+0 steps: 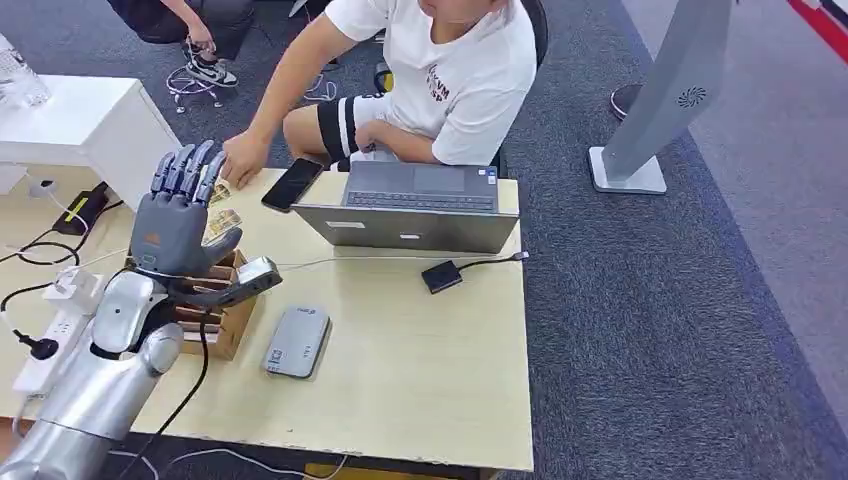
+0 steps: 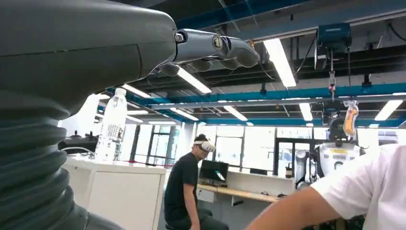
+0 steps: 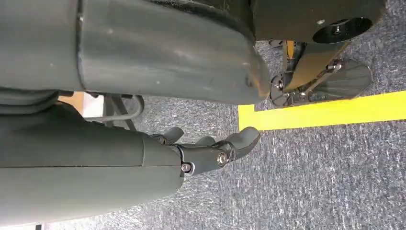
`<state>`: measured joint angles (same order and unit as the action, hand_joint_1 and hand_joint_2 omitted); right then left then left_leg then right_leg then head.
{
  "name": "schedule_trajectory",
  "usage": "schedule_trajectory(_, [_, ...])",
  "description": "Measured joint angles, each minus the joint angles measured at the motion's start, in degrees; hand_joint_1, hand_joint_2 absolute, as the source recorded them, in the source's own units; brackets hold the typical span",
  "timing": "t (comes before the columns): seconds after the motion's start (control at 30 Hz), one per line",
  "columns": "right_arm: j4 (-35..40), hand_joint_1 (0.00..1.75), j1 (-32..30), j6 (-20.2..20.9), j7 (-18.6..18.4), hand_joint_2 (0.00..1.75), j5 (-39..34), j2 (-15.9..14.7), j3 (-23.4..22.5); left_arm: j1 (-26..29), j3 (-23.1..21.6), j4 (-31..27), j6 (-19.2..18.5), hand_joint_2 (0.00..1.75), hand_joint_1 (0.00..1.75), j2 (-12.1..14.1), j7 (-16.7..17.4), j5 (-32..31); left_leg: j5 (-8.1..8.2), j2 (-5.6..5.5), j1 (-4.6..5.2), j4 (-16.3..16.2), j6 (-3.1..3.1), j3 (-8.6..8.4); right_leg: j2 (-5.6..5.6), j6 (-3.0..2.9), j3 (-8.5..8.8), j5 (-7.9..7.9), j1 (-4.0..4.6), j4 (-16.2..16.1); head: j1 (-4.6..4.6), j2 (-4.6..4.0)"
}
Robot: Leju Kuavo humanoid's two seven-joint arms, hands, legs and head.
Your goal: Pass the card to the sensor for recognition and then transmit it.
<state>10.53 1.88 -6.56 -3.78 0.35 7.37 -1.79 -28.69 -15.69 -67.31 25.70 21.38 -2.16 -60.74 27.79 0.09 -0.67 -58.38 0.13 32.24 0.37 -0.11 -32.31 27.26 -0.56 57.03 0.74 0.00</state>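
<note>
While the left hand (image 1: 180,215) stands raised over the far left part of the pale wooden bench (image 1: 420,360), you can see its fingers straight and spread, holding nothing. Just beside it, on the far side, lie small printed cards (image 1: 222,222), and a seated person's hand (image 1: 243,157) rests on the bench near them. Below the left hand is an open brown wooden box (image 1: 225,315), with the flat grey rectangular sensor (image 1: 297,341) just to its right. The right hand (image 3: 210,148) hangs over grey carpet (image 3: 311,182), fingers loosely apart, holding nothing.

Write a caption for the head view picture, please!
Robot's left hand hovers open above a wooden box on the table, near a grey sensor.
</note>
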Motion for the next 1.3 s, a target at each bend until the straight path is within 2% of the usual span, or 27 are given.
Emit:
schedule_trajectory(0.13, [0.0,0.0,-0.1,-0.1,0.1,0.0,-0.2,0.0,-0.9,7.7,0.5,-7.5,0.2,1.75,0.0,0.5,-0.3,-0.1,0.01,-0.05,-0.01,0.0,0.02,0.08,-0.05,0.01,-0.01,0.02,0.0,0.0,0.02,0.0])
schedule_trajectory(0.17, [0.0,0.0,-0.3,-1.2,0.0,0.0,-0.7,0.0,-1.3,15.3,0.7,-13.1,1.2,1.75,0.0,1.4,-0.8,-2.7,0.14,0.3,0.02,0.0,-0.03,-0.07,0.3,0.01,0.04,0.02,-0.04,0.0,0.0,0.0])
schedule_trajectory(0.2, [0.0,0.0,-0.5,-1.5,0.0,0.0,-0.9,0.0,-1.6,20.6,0.8,-16.5,1.7,1.75,0.0,1.9,-0.4,-3.9,0.18,0.4,0.0,0.0,-0.02,-0.12,0.43,-0.03,-0.02,0.06,-0.05,0.0,-0.02,0.0])
schedule_trajectory(0.3, [0.0,0.0,-1.0,-1.6,0.0,0.0,-1.4,0.0,-2.5,31.3,1.5,-23.0,1.9,1.75,0.0,3.4,0.3,-3.6,0.31,0.39,-0.01,0.0,-0.03,-0.06,0.43,-0.02,-0.07,0.2,-0.03,0.0,0.0,0.0])
schedule_trajectory(0.43, [0.0,0.0,-1.2,-1.2,0.6,0.0,-1.6,0.0,-3.3,40.9,3.2,-30.0,0.6,1.75,0.0,6.3,1.6,-3.6,0.35,0.25,-0.02,0.0,0.01,-0.03,0.28,-0.03,-0.07,0.31,-0.03,0.0,0.0,0.0])
schedule_trajectory(0.57, [0.0,0.0,-1.3,-1.1,1.1,0.0,-2.4,0.0,-4.3,47.1,3.6,-35.2,-1.3,1.75,0.0,8.8,4.1,-4.1,0.35,0.22,-0.04,0.0,0.01,-0.02,0.23,-0.06,-0.04,0.33,-0.01,0.0,0.0,0.0])
schedule_trajectory(0.8, [0.0,0.0,-1.3,-1.2,1.2,0.0,-2.1,0.0,-5.4,51.9,4.0,-38.4,-4.6,1.75,0.0,12.3,10.2,-3.2,0.33,0.12,-0.04,0.0,0.0,-0.05,0.12,-0.06,0.03,0.32,0.0,0.0,0.0,0.0])
schedule_trajectory(1.07, [0.0,0.0,-1.3,-1.3,1.0,0.0,-1.3,0.0,-5.8,52.7,7.3,-38.4,-5.5,1.75,0.0,12.5,10.6,-2.7,0.31,0.06,-0.04,0.0,-0.02,-0.05,0.08,-0.06,0.04,0.32,0.0,0.0,0.0,0.0])
schedule_trajectory(1.3, [0.0,0.0,-1.3,-0.9,0.9,0.0,-0.3,0.1,-5.9,51.0,10.1,-37.3,-8.7,1.75,0.0,11.4,9.9,-2.1,0.31,0.01,-0.05,0.0,-0.02,-0.05,0.0,-0.06,0.05,0.32,0.0,0.0,0.0,0.0])
